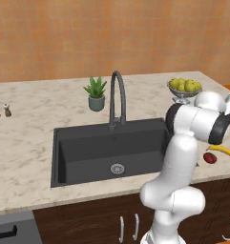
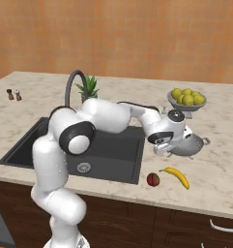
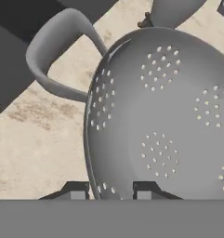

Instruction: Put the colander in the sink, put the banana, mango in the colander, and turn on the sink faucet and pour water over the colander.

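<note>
Gripper [image 3: 111, 190] straddles the colander [image 3: 164, 121] rim: one fingertip [image 3: 76, 190] outside the wall, the other inside, still open around the rim near the 7 o'clock edge in the hand view. One loop handle sticks out toward 10 o'clock. Colander sits on the counter [image 2: 219, 169], right of the sink [image 2: 113, 150], hand [image 2: 168, 140] over its left side. Banana [image 2: 177, 176] and mango [image 2: 153, 179] lie on the counter at the colander's 6 o'clock, close together, not touching, near the front edge. Faucet [image 1: 116, 97] stands at the sink's 12 o'clock. Fruit bowl [image 2: 187, 99] at the colander's 12 o'clock; plant [image 1: 96, 94] just left of the faucet.
</note>
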